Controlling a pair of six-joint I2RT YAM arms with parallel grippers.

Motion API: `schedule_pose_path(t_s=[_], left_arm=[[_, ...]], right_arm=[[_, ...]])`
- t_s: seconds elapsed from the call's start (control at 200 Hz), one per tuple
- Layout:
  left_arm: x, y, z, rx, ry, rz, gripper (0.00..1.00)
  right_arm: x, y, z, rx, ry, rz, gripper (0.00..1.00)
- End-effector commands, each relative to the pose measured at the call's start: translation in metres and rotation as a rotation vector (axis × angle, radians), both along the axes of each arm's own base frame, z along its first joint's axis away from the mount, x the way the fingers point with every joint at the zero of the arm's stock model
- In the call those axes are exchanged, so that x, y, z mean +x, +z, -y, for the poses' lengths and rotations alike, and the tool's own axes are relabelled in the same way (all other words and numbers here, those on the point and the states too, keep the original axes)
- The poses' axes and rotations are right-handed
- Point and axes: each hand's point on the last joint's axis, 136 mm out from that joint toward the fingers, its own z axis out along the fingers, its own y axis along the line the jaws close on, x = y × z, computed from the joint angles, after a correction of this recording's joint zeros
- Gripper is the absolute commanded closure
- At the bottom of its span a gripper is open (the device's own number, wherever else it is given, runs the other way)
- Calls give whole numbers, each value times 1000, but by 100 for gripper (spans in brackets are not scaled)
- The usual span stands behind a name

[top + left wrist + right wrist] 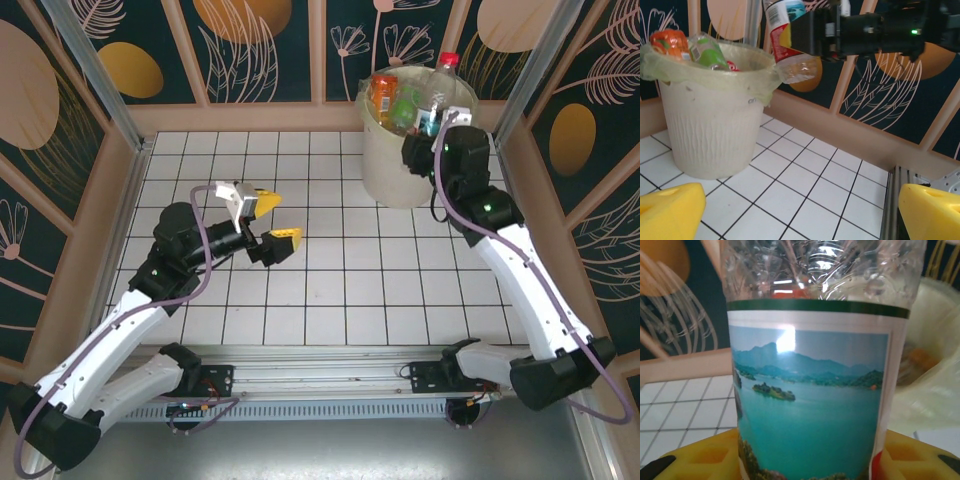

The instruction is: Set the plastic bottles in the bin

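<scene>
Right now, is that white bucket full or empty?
Nearly full: bottles heap to the rim of the bucket, some poking above it.

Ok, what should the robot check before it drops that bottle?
1. Right hand gripping the bottle: ok, shut on it.
2. Bottle above the bin opening: cannot tell, it is near the rim.
3. Room in bin: not ok, orange bottle and green bottle poke above the rim.
4. Bin upright: ok.
5. Left hand clear: ok, open, well away over the tiles.
</scene>
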Motion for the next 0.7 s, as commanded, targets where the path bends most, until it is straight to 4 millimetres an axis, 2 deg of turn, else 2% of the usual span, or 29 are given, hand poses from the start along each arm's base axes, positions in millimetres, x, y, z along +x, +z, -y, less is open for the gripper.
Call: schedule_pose_path(t_s=[0.0,0.165,0.37,0.55,0.696], left_arm=[[-9,14,-2,-50,-19,69,1],[-13,18,-5,-68,-17,88,1],[-12,16,-6,-65,-12,92,1],[-10,11,-6,-50,-1,93,2],[-6,6,-5,-34,9,85,1]], right_arm=[[19,22,24,-58,-90,45,52],[54,35,47,-88,-146,55,52],[93,36,74,-107,-185,36,52],[128,18,93,-125,-191,-2,52],[153,7,100,-122,-170,-24,52]])
